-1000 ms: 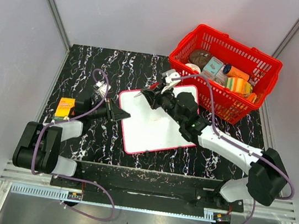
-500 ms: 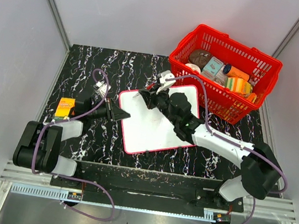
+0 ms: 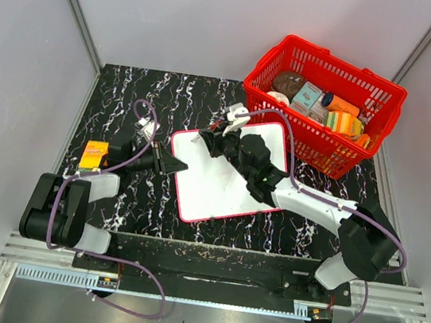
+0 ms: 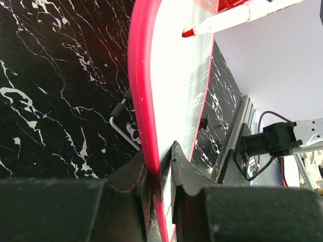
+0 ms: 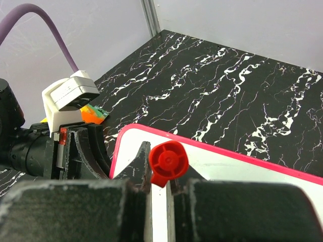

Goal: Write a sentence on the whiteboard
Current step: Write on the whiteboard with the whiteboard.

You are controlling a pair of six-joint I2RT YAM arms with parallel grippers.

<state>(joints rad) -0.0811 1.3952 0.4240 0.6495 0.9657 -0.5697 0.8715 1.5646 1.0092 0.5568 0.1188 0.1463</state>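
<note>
The whiteboard [image 3: 225, 180] sits askew at the middle of the black, white-veined table [image 3: 185, 93], its left edge pinched between the jaws of the left gripper [image 4: 159, 164]. The right gripper [image 5: 161, 174] clamps a red-tipped marker [image 4: 229, 18] over the board's far corner. A red basket [image 3: 337, 156] stands at the far right, and pale grey walls [image 3: 180, 12] enclose the table.
</note>
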